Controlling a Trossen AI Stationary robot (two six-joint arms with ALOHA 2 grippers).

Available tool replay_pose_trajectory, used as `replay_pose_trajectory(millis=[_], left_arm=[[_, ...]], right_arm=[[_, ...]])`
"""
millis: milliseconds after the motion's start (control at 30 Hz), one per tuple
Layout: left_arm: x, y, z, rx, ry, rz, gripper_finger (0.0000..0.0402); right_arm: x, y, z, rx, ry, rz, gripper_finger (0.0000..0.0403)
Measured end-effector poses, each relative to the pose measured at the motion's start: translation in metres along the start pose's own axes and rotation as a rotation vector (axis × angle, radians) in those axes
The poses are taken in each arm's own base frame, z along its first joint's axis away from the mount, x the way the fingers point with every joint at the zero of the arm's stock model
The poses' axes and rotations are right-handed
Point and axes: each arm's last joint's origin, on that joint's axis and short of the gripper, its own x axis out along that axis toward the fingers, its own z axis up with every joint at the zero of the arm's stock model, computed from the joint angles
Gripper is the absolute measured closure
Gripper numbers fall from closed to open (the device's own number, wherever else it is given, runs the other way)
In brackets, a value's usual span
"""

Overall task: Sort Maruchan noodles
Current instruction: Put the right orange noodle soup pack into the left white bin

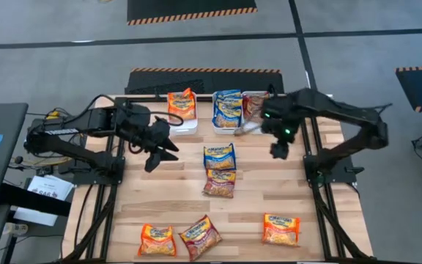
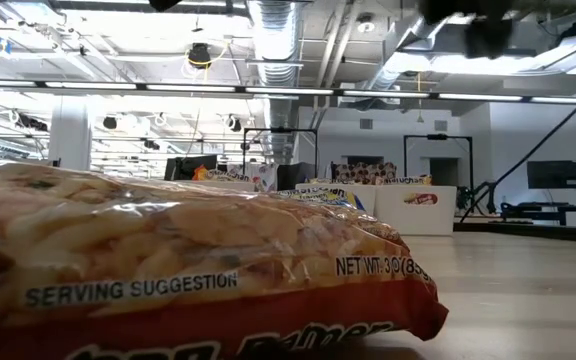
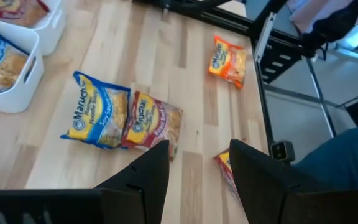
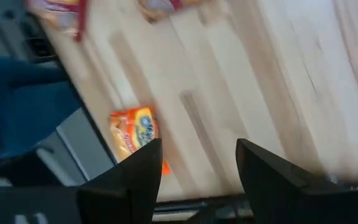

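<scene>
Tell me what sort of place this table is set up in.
Most likely a robotics lab or industrial workspace: the low view shows exposed ceiling ducts and more workbenches behind, and the high view shows hazard-striped floor mats around the wooden table.

left pincer (image 3: 197, 165): fingers apart, empty, above bench (image 3: 185, 81) | blue packet (image 3: 98, 117) touching dark red packet (image 3: 151, 121) | orange packet (image 3: 229, 60) well apart, near edge | white bin (image 3: 27, 68) holds packets

Glossy plastic noodle packets (image 1: 219, 157); matt pale wood table (image 1: 284, 191).
</scene>
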Motion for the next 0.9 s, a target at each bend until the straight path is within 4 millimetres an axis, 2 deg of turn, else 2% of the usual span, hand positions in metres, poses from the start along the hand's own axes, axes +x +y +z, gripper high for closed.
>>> replay_pose_trajectory(millis=[100,233,400,533,667,900], left_arm=[[0.001,-0.006,-0.001,0.014,0.005,-0.023,0.0247],[0.002,-0.012,-0.004,0.007,0.017,-0.05,0.0247],[0.002,-0.02,-0.006,0.019,0.029,-0.076,0.0247],[0.003,-0.024,-0.008,0.028,0.036,-0.093,0.0247],[0.003,-0.027,-0.009,0.037,0.041,-0.105,0.0247],[0.003,-0.033,-0.011,0.053,0.049,-0.123,0.0247]], right_arm=[[0.005,0.001,-0.034,0.094,-0.02,-0.015,0.0173],[0.019,-0.002,-0.076,0.237,-0.13,0.061,0.0173],[0.038,-0.008,-0.114,0.497,-0.199,0.17,0.0173],[0.052,-0.007,-0.129,0.633,-0.218,0.228,0.0173],[0.065,-0.004,-0.141,0.732,-0.199,0.204,0.0173],[0.095,0.016,-0.15,0.722,-0.091,0.138,0.0173]])
